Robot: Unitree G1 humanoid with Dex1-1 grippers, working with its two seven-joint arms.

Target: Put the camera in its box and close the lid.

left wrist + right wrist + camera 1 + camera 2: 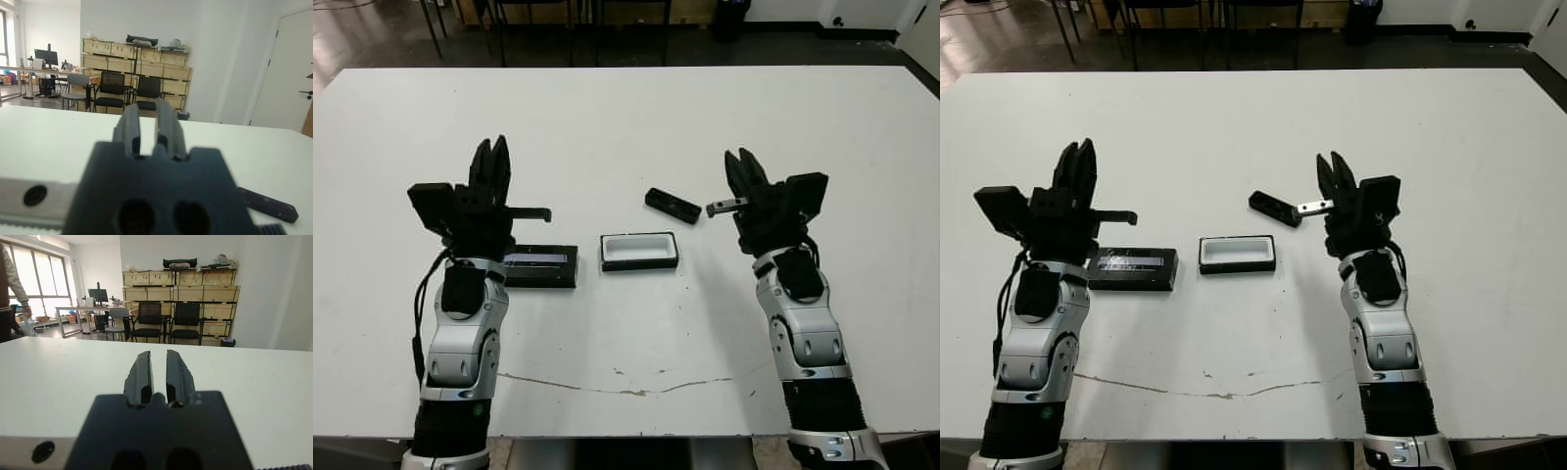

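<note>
The camera (673,206), a slim black bar, lies at a slant on the white table just past the middle; it also shows in the left wrist view (268,204). The box (639,251), a black tray with white lining, sits uncovered in front of it with nothing inside. Left of the box the lid (540,265) lies flat, pale strip up. My left gripper (491,159) is raised just beyond the lid's left end, fingers narrowly apart and holding nothing. My right gripper (741,164) stands right of the camera, also slightly open and holding nothing.
A thin dark scratch (617,387) runs across the table (626,127) near its front edge. Chairs (164,323) and stacked crates stand beyond the far edge. A person (9,289) stands far off in the room in the right wrist view.
</note>
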